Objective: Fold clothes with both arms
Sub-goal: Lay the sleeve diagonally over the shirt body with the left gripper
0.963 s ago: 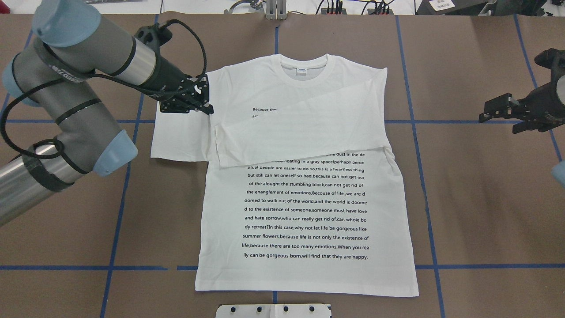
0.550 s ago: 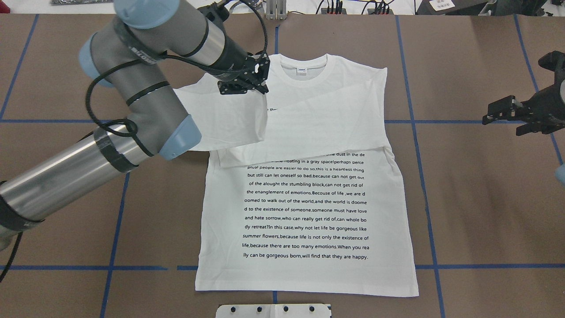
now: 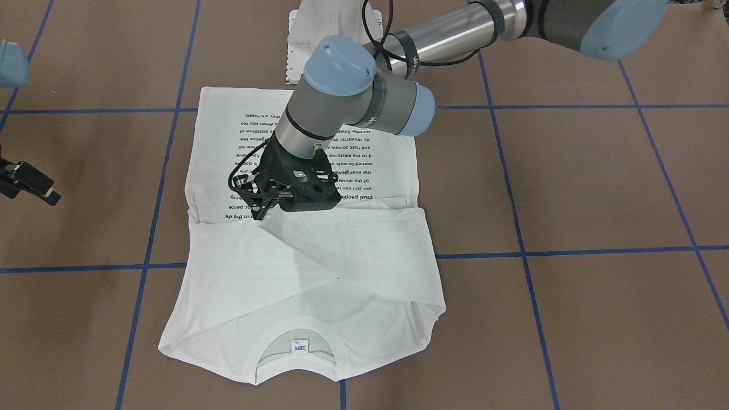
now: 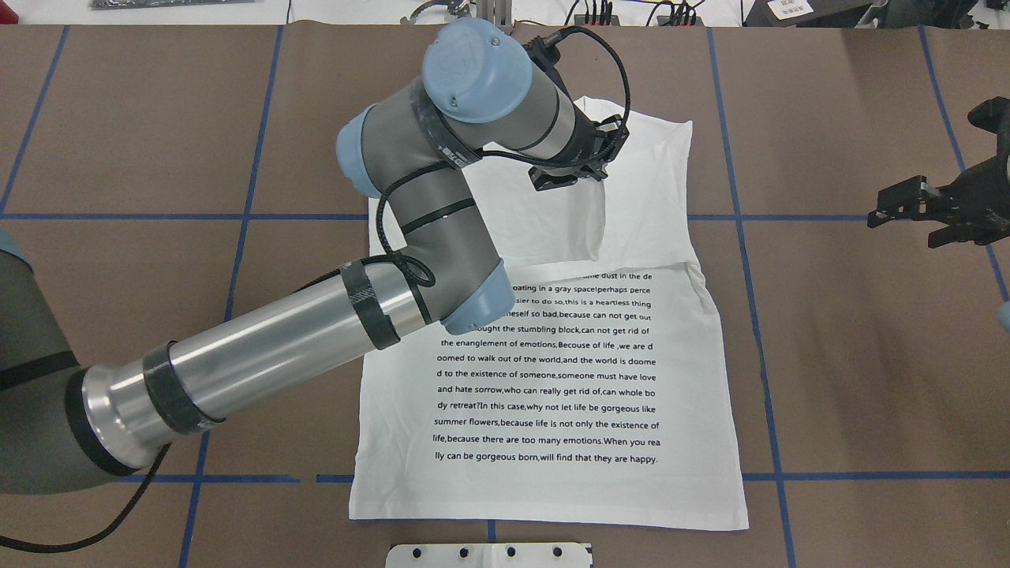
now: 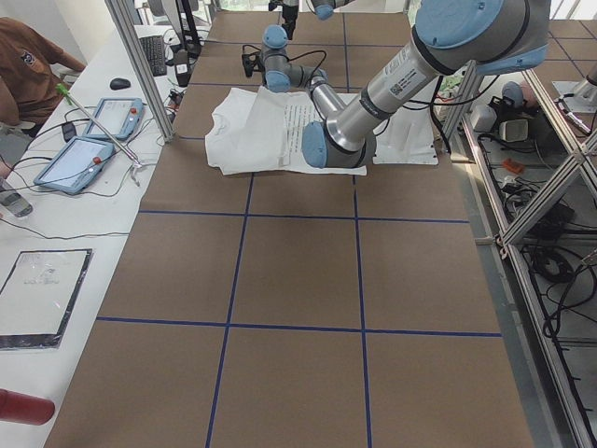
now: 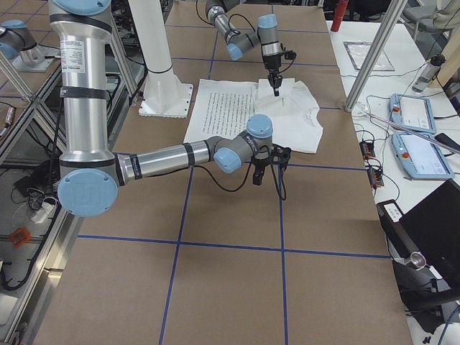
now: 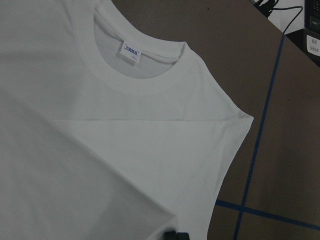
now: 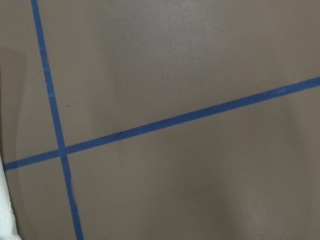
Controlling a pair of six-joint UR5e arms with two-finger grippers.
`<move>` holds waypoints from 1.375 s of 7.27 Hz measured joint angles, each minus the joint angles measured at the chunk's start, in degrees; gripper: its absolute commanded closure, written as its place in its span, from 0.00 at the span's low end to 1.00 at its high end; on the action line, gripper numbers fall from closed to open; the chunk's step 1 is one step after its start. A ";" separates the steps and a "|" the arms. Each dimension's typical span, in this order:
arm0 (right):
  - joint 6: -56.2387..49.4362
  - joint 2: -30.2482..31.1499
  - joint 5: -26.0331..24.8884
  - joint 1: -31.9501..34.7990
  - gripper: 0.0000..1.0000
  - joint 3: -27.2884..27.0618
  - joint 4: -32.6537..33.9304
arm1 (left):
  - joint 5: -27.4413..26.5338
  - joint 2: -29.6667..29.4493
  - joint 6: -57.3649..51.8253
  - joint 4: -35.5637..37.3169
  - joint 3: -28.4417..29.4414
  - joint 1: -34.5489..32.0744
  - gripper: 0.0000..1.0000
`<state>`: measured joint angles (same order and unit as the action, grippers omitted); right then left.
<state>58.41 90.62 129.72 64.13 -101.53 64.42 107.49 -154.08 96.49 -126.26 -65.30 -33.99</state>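
Brown matte sheeting covers the table [image 4: 828,355], ruled into squares by blue tape lines [image 8: 165,122], and on it the white T-shirt [image 4: 552,379] lies flat, print side up, in the middle of the work area. Your left gripper [image 3: 261,212] is clenched on the left sleeve [image 3: 353,245], holding it tented over the chest, just above the first lines of black text [image 4: 544,375]. The other sleeve lies folded across beneath it. The right gripper [image 4: 888,207] hovers over bare table well apart from the shirt, and it is wide open. The cloth is thin, limp jersey, soft at every crease. Only the ribbed neck band [image 7: 145,75], with its small label [image 7: 131,51], looks firm. Nothing is pinning the body down, so a sideways pull could probably slide the whole shirt on the smooth covering. It could also drag the lower sleeve out of its fold. If the pinch is shallow the sleeve may slip free early and land bunched or skewed. Watch the fingertips too, since dipping low could snag the layer underneath.
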 measured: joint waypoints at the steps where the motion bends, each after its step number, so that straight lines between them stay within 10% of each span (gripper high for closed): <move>1: 0.02 0.17 0.00 0.01 0.01 -0.02 0.00 | -2.68 -1.88 -0.05 -1.18 2.53 1.98 1.00; 10: 0.75 0.31 0.00 0.44 0.01 -0.67 0.00 | -14.29 -6.14 -0.25 -11.27 12.39 10.33 1.00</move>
<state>59.16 90.93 129.73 64.57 -102.20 64.42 93.20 -160.23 96.24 -137.53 -52.91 -23.67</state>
